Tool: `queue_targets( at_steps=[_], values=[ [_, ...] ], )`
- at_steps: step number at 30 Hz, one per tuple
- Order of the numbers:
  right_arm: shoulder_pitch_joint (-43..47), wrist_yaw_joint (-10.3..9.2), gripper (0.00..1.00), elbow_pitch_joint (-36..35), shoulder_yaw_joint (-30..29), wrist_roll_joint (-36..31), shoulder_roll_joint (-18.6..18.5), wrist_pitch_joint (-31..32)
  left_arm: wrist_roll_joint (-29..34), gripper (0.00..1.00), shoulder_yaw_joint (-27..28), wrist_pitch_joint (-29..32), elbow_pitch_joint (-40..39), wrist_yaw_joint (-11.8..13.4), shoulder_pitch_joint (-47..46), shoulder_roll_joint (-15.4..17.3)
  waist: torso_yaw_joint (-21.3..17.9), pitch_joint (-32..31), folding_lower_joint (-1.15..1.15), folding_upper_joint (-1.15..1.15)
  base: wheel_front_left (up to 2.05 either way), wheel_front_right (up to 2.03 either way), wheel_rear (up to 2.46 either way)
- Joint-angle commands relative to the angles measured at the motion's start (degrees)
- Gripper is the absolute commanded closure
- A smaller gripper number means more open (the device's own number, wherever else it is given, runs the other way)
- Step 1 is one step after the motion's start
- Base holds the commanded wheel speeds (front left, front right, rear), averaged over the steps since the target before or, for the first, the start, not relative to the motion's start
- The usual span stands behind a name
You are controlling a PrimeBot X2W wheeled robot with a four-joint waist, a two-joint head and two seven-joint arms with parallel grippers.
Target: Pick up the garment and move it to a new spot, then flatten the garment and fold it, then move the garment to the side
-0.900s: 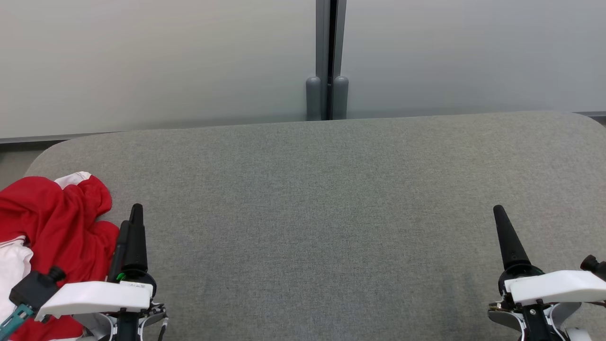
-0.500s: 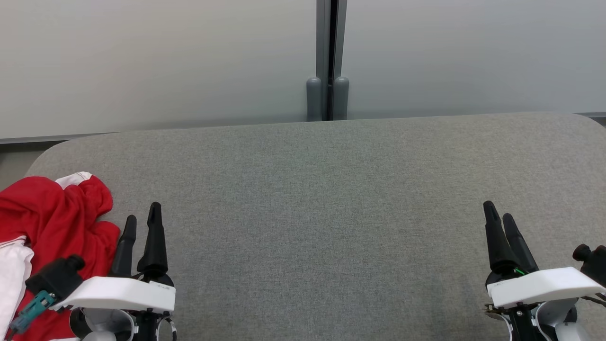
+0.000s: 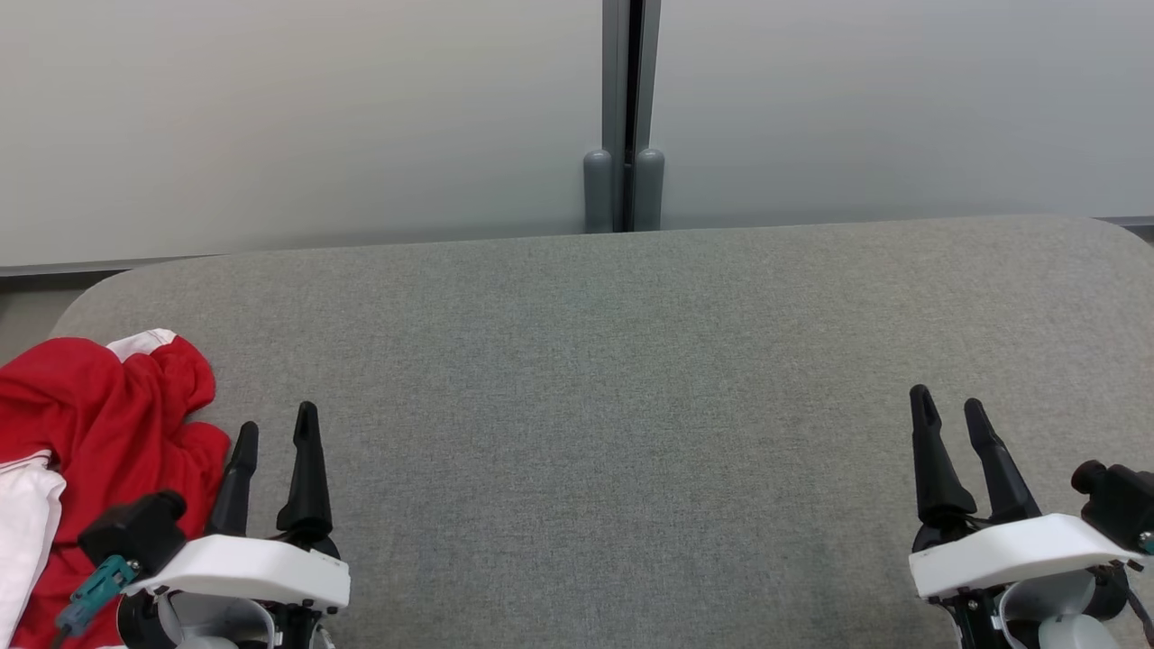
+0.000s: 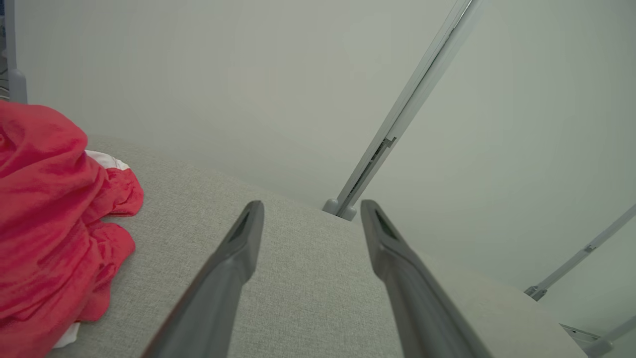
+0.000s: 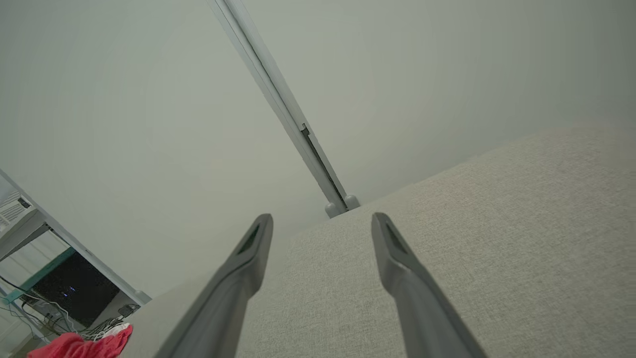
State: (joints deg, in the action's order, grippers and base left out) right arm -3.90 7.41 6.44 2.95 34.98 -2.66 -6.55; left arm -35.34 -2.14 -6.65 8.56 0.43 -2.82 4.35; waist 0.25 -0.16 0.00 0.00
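Note:
The garment (image 3: 99, 424) is a crumpled red cloth with white parts, heaped at the left end of the grey table (image 3: 595, 379). It also appears in the left wrist view as a red garment (image 4: 49, 223) and, far off at the lower left of the right wrist view, as a small red garment (image 5: 82, 344). My left gripper (image 3: 275, 433) stands open just right of the heap, nothing between its fingers (image 4: 238, 248). Far across the table at the lower right, my right gripper (image 3: 948, 406) is open and empty too, over bare fabric (image 5: 497, 223).
A pale partition wall (image 3: 315, 117) with a grey vertical post (image 3: 624, 117) runs behind the table's far edge. The table's corners are rounded. In the right wrist view a dark monitor and cables (image 5: 74, 293) sit beyond the table's left end.
Both wrists have turned, so each gripper's two fingers now show spread side by side. The left gripper has shifted slightly right, the right gripper slightly left. The garment has not moved.

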Motion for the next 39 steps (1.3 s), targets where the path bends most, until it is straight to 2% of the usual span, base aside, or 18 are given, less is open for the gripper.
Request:
queue_targets(
  at_steps=[1,23,39],
  values=[
    [-0.6,0.10,0.00,-0.2,0.2,-2.2,-0.4,-0.8,1.7,0.00,-0.3,-0.6,-0.3,0.1,-1.2,0.6,0.0,0.0,0.00,0.00,0.00,0.00,0.00],
    [-1.7,0.11,0.00,2.4,1.3,-17.3,-0.2,-4.0,14.1,0.00,-1.7,-3.8,-0.7,1.3,-1.0,0.5,0.0,-0.3,0.00,0.00,0.00,0.00,0.00],
    [-1.8,0.12,0.00,2.3,2.2,-24.6,-0.3,-6.0,21.2,0.00,-1.7,-5.8,-0.7,0.5,-0.4,-0.4,0.1,-0.5,0.00,0.00,0.00,0.00,0.00]
  ],
)
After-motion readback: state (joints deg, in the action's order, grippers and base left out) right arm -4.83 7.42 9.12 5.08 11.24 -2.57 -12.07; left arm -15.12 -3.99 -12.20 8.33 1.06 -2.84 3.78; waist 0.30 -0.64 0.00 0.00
